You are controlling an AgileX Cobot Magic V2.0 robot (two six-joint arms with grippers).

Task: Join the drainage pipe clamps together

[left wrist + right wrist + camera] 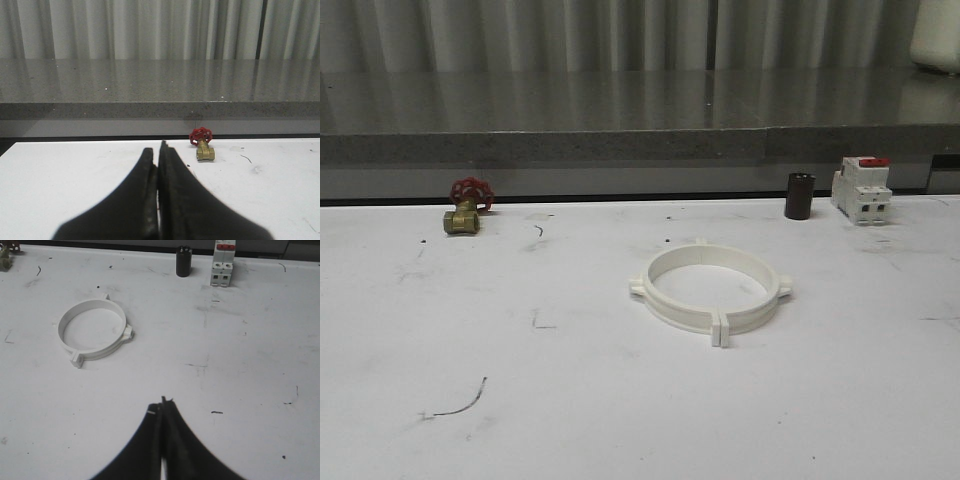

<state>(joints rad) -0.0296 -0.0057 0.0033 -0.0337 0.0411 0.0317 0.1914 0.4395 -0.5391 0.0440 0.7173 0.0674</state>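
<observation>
The drainage pipe clamps [709, 287] lie on the white table as one closed white ring, their end tabs meeting at the front and at the back. The right wrist view has the same ring [93, 331] well ahead of my right gripper [162, 402], which is shut with nothing between its black fingers. My left gripper [157, 150] is also shut and empty, well above bare table, facing a brass valve.
A brass valve with a red handwheel [466, 206] stands at the back left. At the back right are a short dark cylinder [799, 195] and a white breaker with a red top [861, 188]. A grey ledge [640, 130] runs behind the table.
</observation>
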